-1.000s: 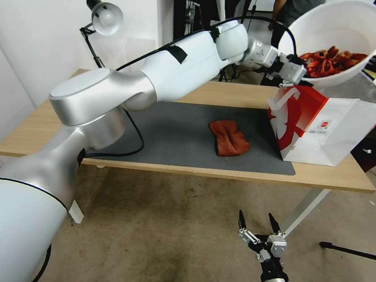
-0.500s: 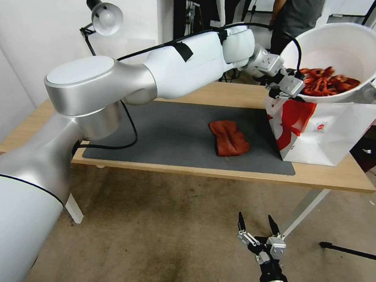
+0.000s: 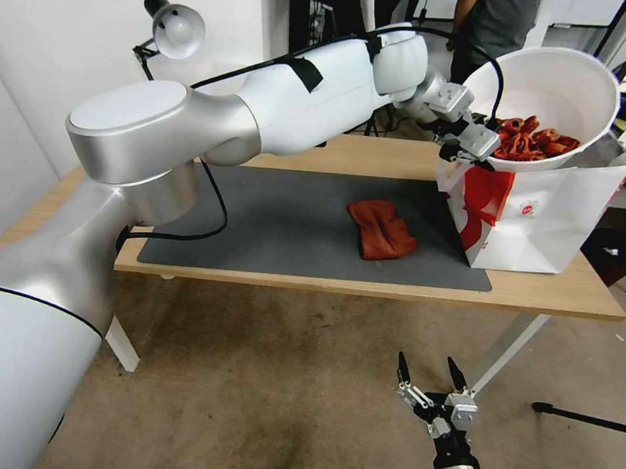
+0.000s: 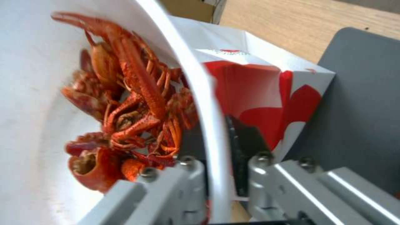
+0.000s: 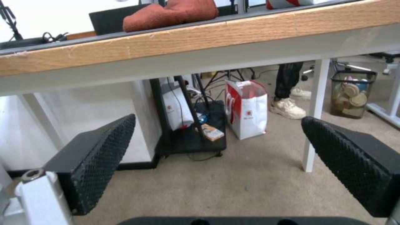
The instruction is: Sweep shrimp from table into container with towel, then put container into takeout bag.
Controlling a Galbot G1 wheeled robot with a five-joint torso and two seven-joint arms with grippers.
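one left hand [image 3: 488, 135] opening to release tilted container [image 3: 556, 87] rim, its mouth toward the robot, over takeout bag [image 3: 545, 217]; right hand [image 3: 428, 377] open

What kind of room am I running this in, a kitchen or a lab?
Likely a lab or office, not a kitchen: a light-wood desk with white legs, a clamp-on desk lamp, and a carpeted floor with loose cables.
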